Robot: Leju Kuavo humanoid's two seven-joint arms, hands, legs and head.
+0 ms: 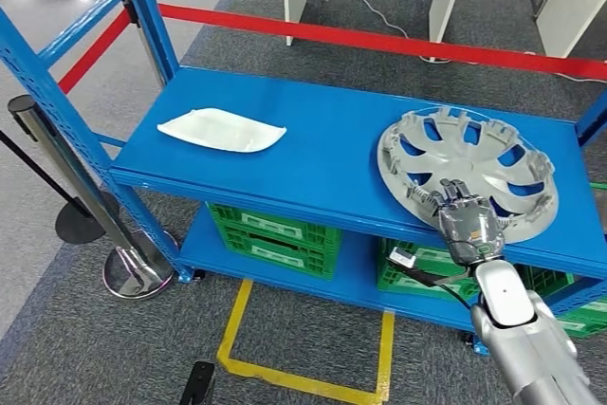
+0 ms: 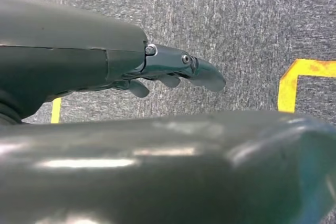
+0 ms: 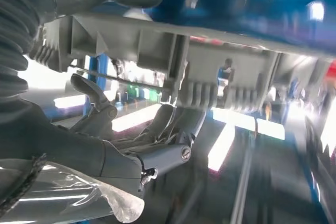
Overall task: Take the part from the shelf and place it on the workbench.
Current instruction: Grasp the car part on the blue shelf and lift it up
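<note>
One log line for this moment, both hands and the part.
phase: grasping | right hand: fingers at near rim of hubcap, grip unconfirmed | hubcap: on shelf | left hand: hanging over floor, holding nothing

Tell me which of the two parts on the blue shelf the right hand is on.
The silver wheel cover at the shelf's right end: the right hand is at its near rim. The white curved panel lies apart, toward the shelf's left end.

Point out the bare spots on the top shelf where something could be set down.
The widest bare patch on the blue shelf lies between the white part and the silver wheel cover. A bare strip also runs along the front edge below the white part. The right end is crowded: the wheel cover fills it, with the right hand at its near rim.
</note>
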